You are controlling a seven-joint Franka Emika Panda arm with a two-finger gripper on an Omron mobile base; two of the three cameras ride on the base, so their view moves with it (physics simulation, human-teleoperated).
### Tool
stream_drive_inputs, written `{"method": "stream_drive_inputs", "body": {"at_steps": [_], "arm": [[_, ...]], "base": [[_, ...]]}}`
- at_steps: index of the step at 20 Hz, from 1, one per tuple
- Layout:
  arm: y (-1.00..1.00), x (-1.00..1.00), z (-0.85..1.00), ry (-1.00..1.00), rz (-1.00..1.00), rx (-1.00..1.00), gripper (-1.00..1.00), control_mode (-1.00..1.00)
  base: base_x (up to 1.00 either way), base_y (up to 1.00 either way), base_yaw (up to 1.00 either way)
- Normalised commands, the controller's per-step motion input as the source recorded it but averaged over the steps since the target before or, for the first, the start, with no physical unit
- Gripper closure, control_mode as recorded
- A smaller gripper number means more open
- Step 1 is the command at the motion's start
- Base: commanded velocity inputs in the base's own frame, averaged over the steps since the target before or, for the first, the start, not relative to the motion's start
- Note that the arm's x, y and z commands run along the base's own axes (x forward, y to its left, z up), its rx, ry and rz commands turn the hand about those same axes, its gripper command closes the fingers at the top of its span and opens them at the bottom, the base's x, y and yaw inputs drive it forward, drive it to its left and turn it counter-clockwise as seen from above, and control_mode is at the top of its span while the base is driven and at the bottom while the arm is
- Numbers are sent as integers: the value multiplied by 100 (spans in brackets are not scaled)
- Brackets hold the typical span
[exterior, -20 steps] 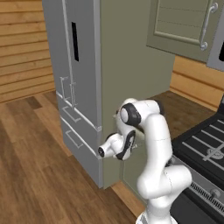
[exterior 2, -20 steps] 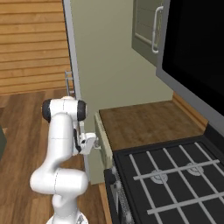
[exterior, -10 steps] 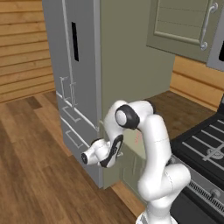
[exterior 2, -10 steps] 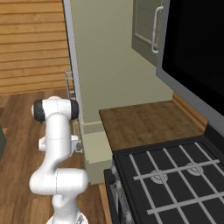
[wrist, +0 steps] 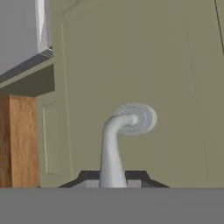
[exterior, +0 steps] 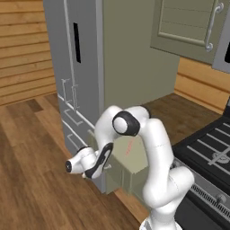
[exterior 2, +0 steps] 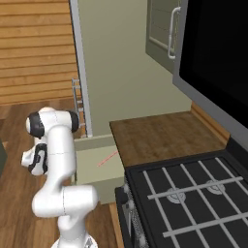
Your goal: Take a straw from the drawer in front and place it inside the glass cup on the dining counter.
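The sage-green drawer [exterior: 131, 168] stands pulled out from under the wooden countertop, and it also shows in the right base view as an open box [exterior 2: 92, 167]. Inside it lies the straw [exterior: 130, 147], a thin pinkish line [exterior 2: 107, 158] on the drawer floor. My gripper [wrist: 113, 178] is shut on the drawer's silver handle [wrist: 114, 135], which curves out of its round mount on the front panel [wrist: 175, 87]. Seen from the left base view, my hand [exterior: 92, 162] sits at the drawer's front, low over the floor. The glass cup and the dining counter are out of view.
A grey steel fridge [exterior: 76, 76] with its own drawers stands left of the tall green cabinet side [exterior: 134, 54]. The stove [exterior 2: 189, 198] sits right of the wood countertop [exterior 2: 155, 135]. An upper cabinet [exterior: 188, 27] hangs above. Plank floor [exterior: 31, 170] spreads to the left.
My hand has travelled away from the cabinet with the handle in it, and the drawer has slid out, so the straw now shows inside.
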Motion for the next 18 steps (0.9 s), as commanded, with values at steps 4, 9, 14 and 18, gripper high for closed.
{"method": "stream_drive_inputs", "body": {"at_steps": [4,9,14,18], "arm": [[49,-12,25,10,0,23,-100,-100],[1,-52,91,10,0,48,-100,-100],[-20,-31,100,11,0,55,-100,-100],[-58,0,100,18,-5,47,-100,-100]], "base": [[0,0,0],[0,0,0],[0,0,0],[0,0,0]]}}
